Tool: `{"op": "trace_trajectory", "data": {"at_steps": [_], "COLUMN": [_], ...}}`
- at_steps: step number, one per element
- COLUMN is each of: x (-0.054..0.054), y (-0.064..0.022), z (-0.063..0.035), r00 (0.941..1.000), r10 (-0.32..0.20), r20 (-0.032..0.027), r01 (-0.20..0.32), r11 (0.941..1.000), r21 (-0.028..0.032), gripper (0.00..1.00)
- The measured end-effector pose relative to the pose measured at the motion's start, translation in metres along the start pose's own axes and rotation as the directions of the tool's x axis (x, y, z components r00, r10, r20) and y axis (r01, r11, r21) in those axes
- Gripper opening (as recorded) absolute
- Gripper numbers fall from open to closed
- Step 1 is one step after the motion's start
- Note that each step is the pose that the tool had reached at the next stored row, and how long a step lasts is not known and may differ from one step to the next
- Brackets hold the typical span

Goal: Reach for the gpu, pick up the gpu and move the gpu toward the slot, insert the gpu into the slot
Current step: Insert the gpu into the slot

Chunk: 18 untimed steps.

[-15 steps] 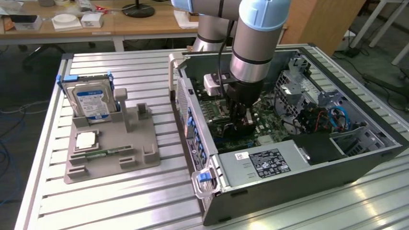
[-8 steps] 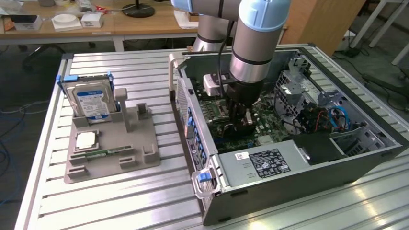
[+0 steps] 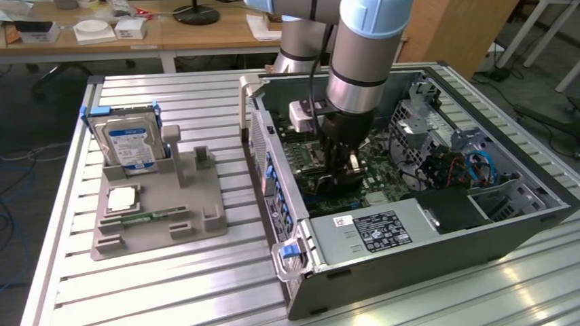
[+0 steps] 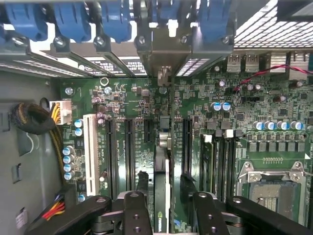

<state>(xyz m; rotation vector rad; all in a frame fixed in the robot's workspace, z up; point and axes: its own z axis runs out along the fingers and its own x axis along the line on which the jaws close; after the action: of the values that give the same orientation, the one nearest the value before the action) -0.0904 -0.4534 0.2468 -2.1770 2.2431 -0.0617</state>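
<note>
A slatted metal table [image 3: 181, 292] carries a computer case [image 3: 426, 251] and a grey holder tray [image 3: 163, 217].

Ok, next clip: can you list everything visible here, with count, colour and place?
computer case: one, grey, open, on the slatted table
motherboard: one, green, inside the case
gpu: one, dark, standing on edge in a motherboard slot, between the fingers
hard drive: one, blue-and-white label, upright in the grey holder, exterior view's left
memory strip: one, green, flat on the holder
arm: one, silver and light blue, reaching into the case
gripper: one, black, fingers apart either side of the gpu
</note>
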Motion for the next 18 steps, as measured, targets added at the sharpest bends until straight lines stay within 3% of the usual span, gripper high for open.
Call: {"op": "trace_trajectory", "data": {"at_steps": [9, 14, 16, 18], "x": [0.0, 0.0, 0.0, 0.0], "y": [-0.0008, -0.0009, -0.0008, -0.0008], "z": [-0.0202, -0.022, -0.022, -0.022], "r00": [1.0, 1.0, 1.0, 1.0], "r10": [0.0, 0.0, 0.0, 0.0], "r20": [0.0001, 0.0, -0.0001, -0.0001], "r01": [0.0, 0.0, 0.0, 0.0], "r11": [1.0, 1.0, 1.0, 1.0], "r21": [0.0004, 0.0004, 0.0004, 0.0004], "gripper": [0.4, 0.38, 0.25, 0.2]}}
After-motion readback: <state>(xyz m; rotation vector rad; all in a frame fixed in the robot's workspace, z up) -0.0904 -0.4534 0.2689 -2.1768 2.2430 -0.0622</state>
